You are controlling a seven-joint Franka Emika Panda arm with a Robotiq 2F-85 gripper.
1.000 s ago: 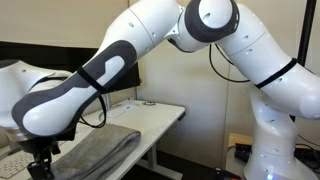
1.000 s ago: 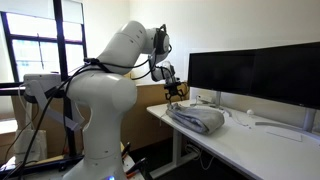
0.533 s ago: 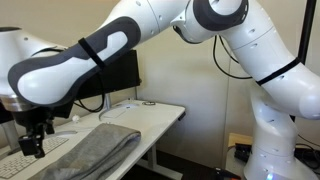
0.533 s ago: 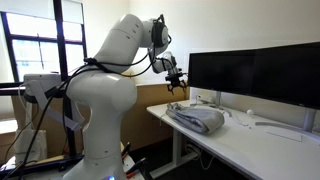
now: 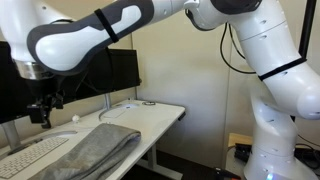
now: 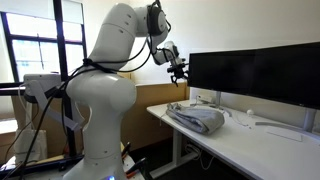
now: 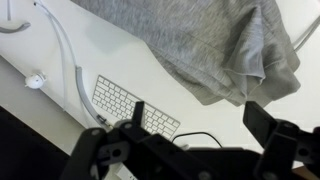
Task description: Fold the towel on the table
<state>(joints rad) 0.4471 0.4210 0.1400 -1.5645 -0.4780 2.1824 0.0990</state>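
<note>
White with grey-black joint bands, the robot arm [image 5: 250,60] fills most of both exterior views, arching from its base beside the counter up and over the work surface. The counter [image 5: 160,115] is a long white desk with a thin flat top and a rounded corner. Black monitors [image 6: 255,75] stand along its back edge.

The towel [image 5: 95,150], a grey-brown, slightly fuzzy cloth, lies on the counter toward the end nearest the robot's base. In an exterior view it shows as a low, rumpled heap with layers doubled over one another [image 6: 197,118], in front of the monitors. From the wrist view it covers the upper right of the picture [image 7: 200,40], one folded corner drooping toward the bare white surface.

A white keyboard [image 5: 30,155] rests flat just beside the towel; the wrist view shows a strip of bare counter between them.

The end effector [image 5: 40,115] hangs in the air well above the counter, clear of the towel and touching nothing. Its two dark fingers [image 7: 137,112] stand spread as wide as they go, with nothing between them.

A white cable [image 7: 65,50] curves across the counter near the keyboard, well apart from the towel.
</note>
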